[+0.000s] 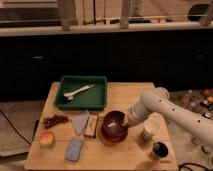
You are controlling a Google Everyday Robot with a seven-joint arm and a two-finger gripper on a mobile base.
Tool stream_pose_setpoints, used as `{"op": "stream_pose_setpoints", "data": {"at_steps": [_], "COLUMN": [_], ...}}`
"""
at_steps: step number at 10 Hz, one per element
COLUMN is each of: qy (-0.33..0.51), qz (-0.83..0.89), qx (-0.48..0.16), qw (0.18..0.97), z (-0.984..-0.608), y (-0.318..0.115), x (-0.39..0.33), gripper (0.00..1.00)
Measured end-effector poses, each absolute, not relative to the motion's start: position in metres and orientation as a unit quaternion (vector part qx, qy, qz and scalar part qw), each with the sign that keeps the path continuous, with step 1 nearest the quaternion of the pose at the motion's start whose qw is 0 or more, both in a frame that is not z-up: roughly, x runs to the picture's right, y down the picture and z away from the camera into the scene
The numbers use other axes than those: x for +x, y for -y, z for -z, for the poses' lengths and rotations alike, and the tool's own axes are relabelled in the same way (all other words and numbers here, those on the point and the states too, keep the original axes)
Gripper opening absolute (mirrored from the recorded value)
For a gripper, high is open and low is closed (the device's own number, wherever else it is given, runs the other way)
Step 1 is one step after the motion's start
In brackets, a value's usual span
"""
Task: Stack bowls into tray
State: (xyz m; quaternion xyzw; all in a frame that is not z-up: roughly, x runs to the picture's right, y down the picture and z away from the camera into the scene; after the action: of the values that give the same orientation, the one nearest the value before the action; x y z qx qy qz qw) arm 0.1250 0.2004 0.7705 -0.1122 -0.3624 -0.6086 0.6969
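Observation:
The dark maroon bowl sits nested in the wider orange-red bowl, whose rim shows beneath it. Both rest on the wooden table, just in front of the dark green tray and slightly to its right. A white utensil lies inside the tray. My gripper is at the right rim of the maroon bowl, at the end of the white arm reaching in from the right.
A white cup stands right of the bowls and a small dark cup is near the front right corner. Left of the bowls lie a brown bar, a grey wedge, a grey sponge, an orange fruit and dark red berries.

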Motion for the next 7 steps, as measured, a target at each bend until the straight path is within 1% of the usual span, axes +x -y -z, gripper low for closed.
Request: {"op": "stream_pose_setpoints", "data": {"at_steps": [1,7], "qy": [0.362,0.364], "qz": [0.609,0.61], "qx": [-0.113,-0.115], "qw": [0.696,0.695], "z": [-0.7705,-0.77], "y": [-0.201,-0.2012], "x": [0.1242,0.1237], "gripper": [0.8,0.8]}}
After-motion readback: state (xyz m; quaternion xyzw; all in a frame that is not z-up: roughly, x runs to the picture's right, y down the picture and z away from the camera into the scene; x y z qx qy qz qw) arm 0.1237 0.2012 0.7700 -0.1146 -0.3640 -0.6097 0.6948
